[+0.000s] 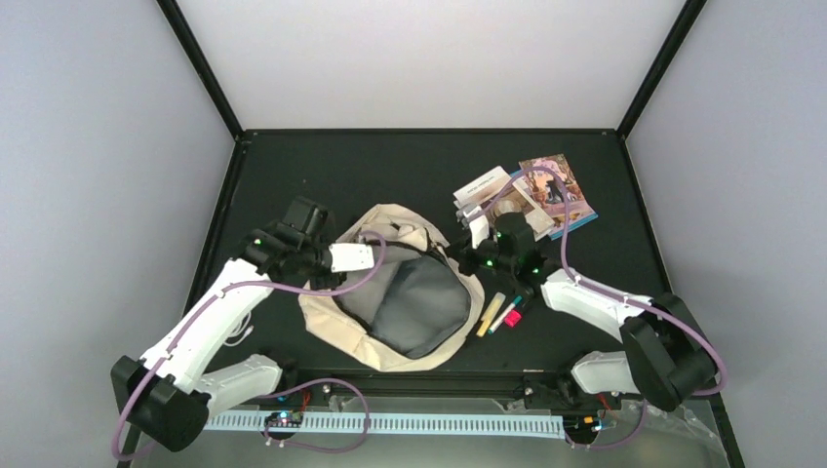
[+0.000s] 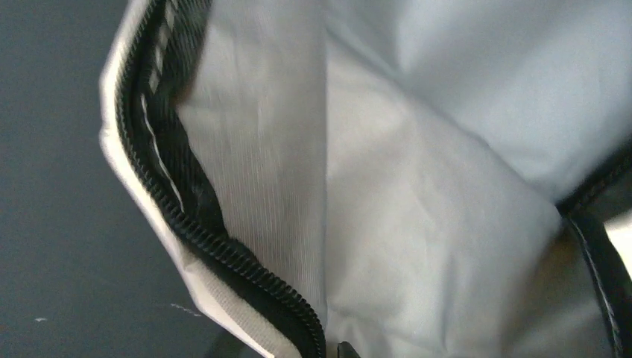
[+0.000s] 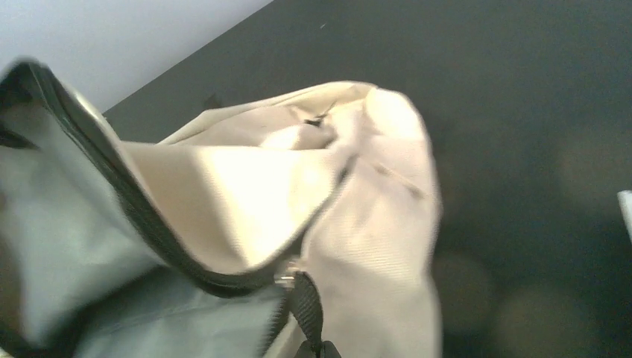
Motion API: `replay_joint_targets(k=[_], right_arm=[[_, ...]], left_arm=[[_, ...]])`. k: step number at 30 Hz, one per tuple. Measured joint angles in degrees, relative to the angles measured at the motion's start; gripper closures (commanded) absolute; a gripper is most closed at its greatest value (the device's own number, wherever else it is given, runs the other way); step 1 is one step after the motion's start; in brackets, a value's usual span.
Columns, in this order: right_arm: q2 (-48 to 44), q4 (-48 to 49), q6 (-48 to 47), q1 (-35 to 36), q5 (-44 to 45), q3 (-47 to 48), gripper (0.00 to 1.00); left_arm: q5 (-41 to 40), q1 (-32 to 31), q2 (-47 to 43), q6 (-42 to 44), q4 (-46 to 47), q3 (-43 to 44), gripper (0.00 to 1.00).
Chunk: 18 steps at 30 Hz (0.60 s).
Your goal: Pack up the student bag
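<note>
The student bag [image 1: 327,314] lies open mid-table, cream outside, grey lining [image 1: 419,302] showing. My left gripper [image 1: 375,255] is at its left rim, slightly open beside the zipper edge [image 2: 223,246]. In the left wrist view only a dark fingertip [image 2: 344,350] shows at the bottom, against the lining [image 2: 417,186]. My right gripper [image 1: 460,255] is at the bag's right rim, shut on the black zipper pull strap [image 3: 305,302]. That strap runs down into the jaws at the bottom of the right wrist view, beside the cream fabric [image 3: 373,224].
Right of the bag lie a yellow marker [image 1: 491,314], a small pink block [image 1: 513,317] and a pen. A white booklet [image 1: 485,187] and a picture book [image 1: 558,190] lie at the back right. A white cable [image 1: 240,336] lies near the left arm.
</note>
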Motion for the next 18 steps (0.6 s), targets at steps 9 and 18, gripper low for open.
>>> replay_joint_targets(k=[9, 18], right_arm=[[-0.1, 1.7, 4.3, 3.3, 1.3, -3.8, 0.99], [0.7, 1.6, 4.5, 3.3, 2.7, -3.1, 0.99]], left_arm=[[6.6, -2.0, 1.5, -3.3, 4.8, -9.9, 0.23], [6.4, -10.1, 9.4, -10.2, 15.2, -8.6, 0.46]])
